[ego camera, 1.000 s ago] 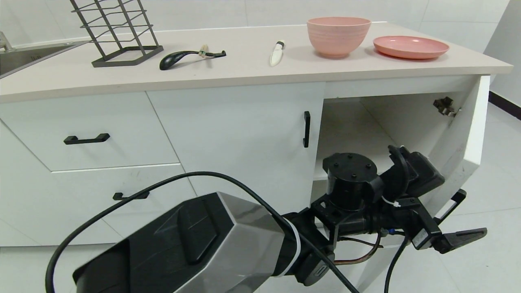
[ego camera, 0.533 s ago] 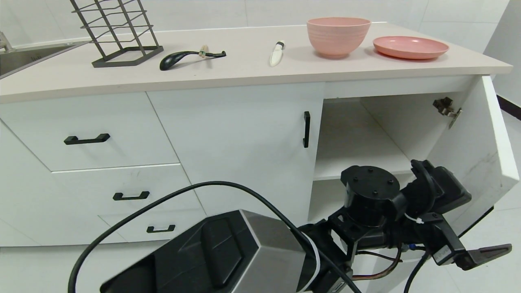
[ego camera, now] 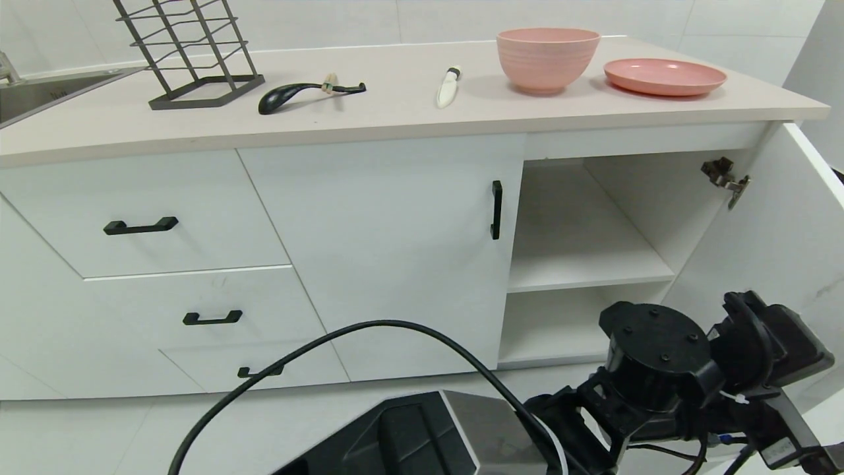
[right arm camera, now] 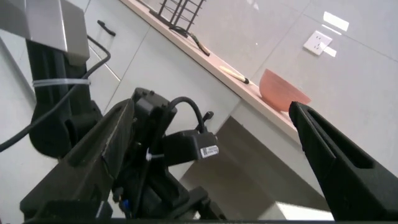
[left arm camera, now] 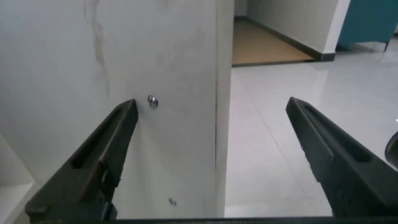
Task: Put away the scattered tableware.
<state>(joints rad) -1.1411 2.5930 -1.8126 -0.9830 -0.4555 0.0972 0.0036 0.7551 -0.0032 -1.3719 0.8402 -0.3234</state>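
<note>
Evidently, with the cabinet door point(ego camera: 778, 251) open and the left gripper point(left arm camera: 211, 106) and right gripper point(right arm camera: 211, 107) both showing fingers apart, next probably comes lifting the pink bowl point(ego camera: 548, 58) and plate point(ego camera: 665, 75) from the tabletop point(ego camera: 395, 112) onto the shelf point(ego camera: 580, 257).

1. We see the cabinet door point(ego camera: 771, 244) swung wide rightward; the compartments above and below the shelf point(ego camera: 587, 267) open frontward.
2. We find that door's edge between the left gripper's point(left arm camera: 212, 106) spread fingers.
3. We mark the closed door point(ego camera: 395, 251) as a wall leftward.
</note>
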